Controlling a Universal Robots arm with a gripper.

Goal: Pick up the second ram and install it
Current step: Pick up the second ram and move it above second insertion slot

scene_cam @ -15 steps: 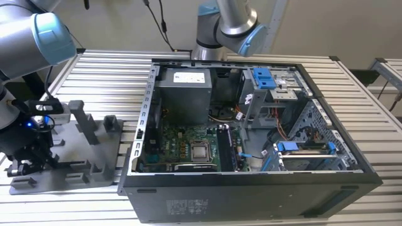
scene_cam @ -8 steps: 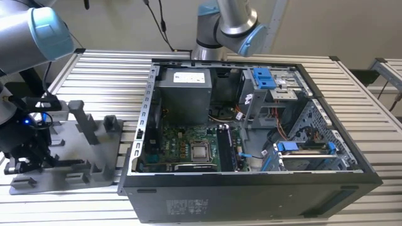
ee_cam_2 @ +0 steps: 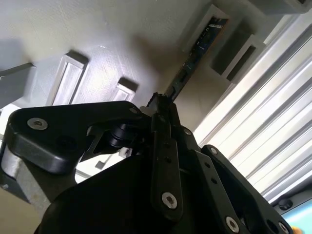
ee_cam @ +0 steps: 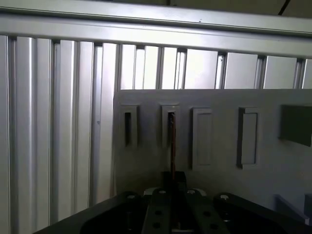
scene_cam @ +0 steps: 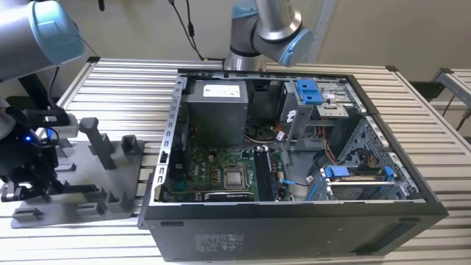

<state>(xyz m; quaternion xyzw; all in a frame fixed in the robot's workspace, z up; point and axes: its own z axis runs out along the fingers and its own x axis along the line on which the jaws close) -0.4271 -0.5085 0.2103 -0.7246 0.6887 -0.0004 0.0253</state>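
The gripper (scene_cam: 31,187) is down over the grey plastic tray (scene_cam: 110,190) near the desk (scene_cam: 110,83) edge on the exterior view's left. In both wrist views its jaws look pinched shut on the near end of the second ram (ee_cam_2: 187,68). The stick runs edge-on from the gripper (ee_cam: 174,178) into a narrow slot of the tray (ee_cam: 219,100), and its far end sits in that slot.

I judge this to be the pick-up step: grasp made, stick not yet clear of the tray. Freeing it would call for a straight pull in line with the slot, since any tilt could bind so thin a board.

In the first wrist view the ram (ee_cam: 172,141) stands in the second slot. The neighbouring slot (ee_cam: 127,127) looks empty, and the other recesses show nothing standing in them.

The open computer case (scene_cam: 294,234) lies on its side mid-desk, right beside the tray. It holds the green motherboard (scene_cam: 213,165), with the memory slots (scene_cam: 262,174) beside the processor socket, and a grey power supply (scene_cam: 217,107) towards the back. I cannot tell whether a stick is already seated there.
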